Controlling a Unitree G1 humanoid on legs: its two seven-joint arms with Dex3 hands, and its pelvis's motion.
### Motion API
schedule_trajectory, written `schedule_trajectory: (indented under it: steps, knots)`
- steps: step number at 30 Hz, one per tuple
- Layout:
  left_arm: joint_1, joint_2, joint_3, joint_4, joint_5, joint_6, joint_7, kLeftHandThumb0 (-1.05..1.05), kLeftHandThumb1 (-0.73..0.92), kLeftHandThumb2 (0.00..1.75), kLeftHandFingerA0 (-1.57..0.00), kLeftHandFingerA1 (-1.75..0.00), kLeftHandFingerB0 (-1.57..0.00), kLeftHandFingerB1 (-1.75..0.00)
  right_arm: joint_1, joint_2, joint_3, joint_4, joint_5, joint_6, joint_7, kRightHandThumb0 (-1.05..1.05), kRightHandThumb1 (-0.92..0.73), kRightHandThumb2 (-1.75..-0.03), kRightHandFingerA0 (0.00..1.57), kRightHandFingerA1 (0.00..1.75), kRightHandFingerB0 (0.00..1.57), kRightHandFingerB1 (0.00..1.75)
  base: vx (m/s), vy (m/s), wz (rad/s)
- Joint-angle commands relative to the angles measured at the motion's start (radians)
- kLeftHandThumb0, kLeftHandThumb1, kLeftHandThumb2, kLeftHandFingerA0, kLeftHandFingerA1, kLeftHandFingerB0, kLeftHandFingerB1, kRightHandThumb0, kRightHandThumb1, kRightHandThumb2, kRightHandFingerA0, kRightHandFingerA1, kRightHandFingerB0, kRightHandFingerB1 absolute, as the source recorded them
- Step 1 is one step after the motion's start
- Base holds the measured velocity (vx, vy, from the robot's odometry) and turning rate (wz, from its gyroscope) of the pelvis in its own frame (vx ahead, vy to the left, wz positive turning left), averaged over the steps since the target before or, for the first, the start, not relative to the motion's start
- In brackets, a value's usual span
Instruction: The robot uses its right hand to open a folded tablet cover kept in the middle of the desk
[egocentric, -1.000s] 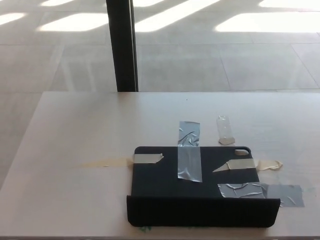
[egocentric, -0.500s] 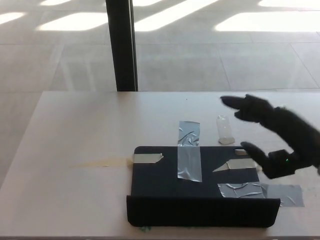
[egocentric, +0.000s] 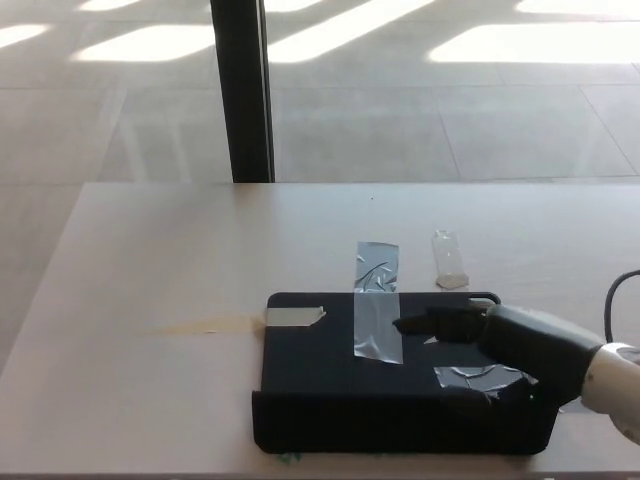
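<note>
Looks like an office or lab hall: pale desk (egocentric: 150, 260), tiled floor (egocentric: 450, 110) with sunlit patches, dark pillar (egocentric: 240, 90).

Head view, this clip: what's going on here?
The robot's right hand reaches in from the right, low over a black tablet cover taped to the desk with strips of grey tape. Its fingers point left across the cover's top; whether they touch it is unclear. The cover's near flap stands up along the front edge. The left hand is not in view.
</note>
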Motion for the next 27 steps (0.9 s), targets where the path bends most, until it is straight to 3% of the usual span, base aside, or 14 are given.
schedule_trajectory:
  steps: [1, 2, 4, 5, 12, 13, 14, 16, 17, 19, 20, 22, 26, 27]
  knots:
    - [0.005, 0.035, 0.008, 0.010, -0.025, -0.014, -0.014, -1.01, 0.60, 0.66, -0.46, -1.16, -0.26, -1.01, 0.009, -0.003, 0.062, 0.076, -0.164, -0.012, 0.006, -0.88, -0.83, -0.66, 0.08, 0.54, 0.23, 0.30, 0.00, 0.000, 0.00]
    - [0.002, 0.034, 0.010, 0.011, -0.027, -0.013, -0.014, -1.04, 0.43, 0.93, -0.60, -1.06, -0.36, -0.89, 0.013, 0.003, 0.078, 0.093, -0.183, -0.012, -0.001, -0.83, -0.80, -0.65, 0.11, 0.54, 0.29, 0.31, 0.00, 0.000, 0.00]
    - [0.000, 0.033, 0.011, 0.011, -0.027, -0.016, -0.014, -1.04, 0.45, 0.94, -0.60, -1.06, -0.36, -0.90, 0.028, 0.020, 0.106, 0.119, -0.215, -0.018, -0.024, -0.83, -0.80, -0.65, 0.12, 0.55, 0.30, 0.32, 0.00, 0.000, 0.00]
    - [-0.002, 0.034, 0.012, 0.008, -0.028, -0.016, -0.013, -1.02, 0.61, 0.66, -0.51, -1.18, -0.30, -1.06, 0.029, 0.026, 0.114, 0.120, -0.223, -0.014, -0.025, -0.81, -0.79, -0.65, 0.14, 0.55, 0.30, 0.31, 0.00, 0.000, 0.00]
    - [-0.017, 0.048, 0.005, 0.010, -0.021, -0.008, -0.015, -0.99, 0.62, 0.65, -0.49, -1.12, -0.32, -0.98, 0.173, 0.092, 0.075, -0.018, -0.218, 0.075, -0.073, -0.72, -0.79, -0.65, 0.17, 0.47, 0.29, 0.31, 0.00, 0.000, 0.00]
    - [-0.016, 0.048, 0.010, 0.010, -0.027, -0.009, -0.019, -1.04, 0.41, 0.95, -0.55, -1.04, -0.39, -0.92, 0.230, 0.101, 0.066, -0.060, -0.217, 0.070, -0.100, -0.69, -0.80, -0.64, 0.18, 0.46, 0.29, 0.31, 0.00, 0.000, 0.00]
    - [-0.015, 0.051, 0.006, 0.008, -0.023, -0.010, -0.018, -1.03, 0.59, 0.66, -0.45, -1.12, -0.37, -1.01, 0.258, 0.106, 0.061, -0.080, -0.221, 0.074, -0.108, -0.69, -0.80, -0.65, 0.19, 0.46, 0.29, 0.32, 0.00, 0.000, 0.00]
    - [-0.013, 0.055, 0.005, 0.009, -0.022, -0.016, -0.021, -1.05, 0.60, 0.66, -0.47, -1.19, -0.32, -1.07, 0.332, 0.102, 0.053, -0.141, -0.223, 0.078, -0.114, -0.68, -0.80, -0.64, 0.20, 0.47, 0.29, 0.33, 0.00, 0.000, 0.00]
    - [-0.012, 0.058, 0.002, 0.008, -0.018, -0.021, -0.017, -1.05, 0.42, 1.08, -0.54, -1.03, -0.26, -0.85, 0.372, 0.105, 0.047, -0.174, -0.213, 0.092, -0.112, -0.66, -0.79, -0.64, 0.20, 0.48, 0.29, 0.33, 0.00, 0.000, 0.00]
    - [-0.016, 0.061, 0.002, 0.007, -0.017, -0.015, -0.013, -1.05, 0.42, 1.08, -0.53, -1.03, -0.26, -0.84, 0.409, 0.105, 0.038, -0.198, -0.213, 0.084, -0.119, -0.65, -0.79, -0.63, 0.21, 0.47, 0.30, 0.33, 0.00, 0.000, 0.00]
    - [-0.018, 0.060, 0.004, 0.008, -0.019, -0.011, -0.012, -1.03, 0.59, 0.66, -0.46, -1.12, -0.36, -1.01, 0.437, 0.104, 0.030, -0.219, -0.204, 0.085, -0.117, -0.63, -0.79, -0.63, 0.21, 0.46, 0.31, 0.34, 0.00, 0.000, 0.00]
    - [-0.016, 0.062, 0.003, 0.008, -0.018, -0.013, -0.014, -1.04, 0.41, 0.94, -0.56, -1.05, -0.38, -0.91, 0.480, 0.105, 0.018, -0.247, -0.182, 0.084, -0.115, -0.62, -0.78, -0.63, 0.23, 0.46, 0.31, 0.33, 0.00, 0.000, 0.00]
    - [-0.016, 0.061, 0.012, 0.011, -0.027, -0.007, -0.019, -1.05, 0.42, 0.94, -0.57, -1.08, -0.40, -0.93, 0.591, 0.083, 0.008, -0.325, -0.157, 0.032, -0.132, -0.64, -0.79, -0.64, 0.27, 0.52, 0.32, 0.34, 0.00, 0.000, 0.00]
    - [-0.015, 0.062, 0.005, 0.009, -0.019, -0.015, -0.015, -1.02, 0.60, 0.67, -0.49, -1.21, -0.33, -1.07, 0.609, 0.081, 0.008, -0.343, -0.155, 0.037, -0.130, -0.64, -0.79, -0.64, 0.27, 0.51, 0.32, 0.34, 0.00, 0.000, 0.00]
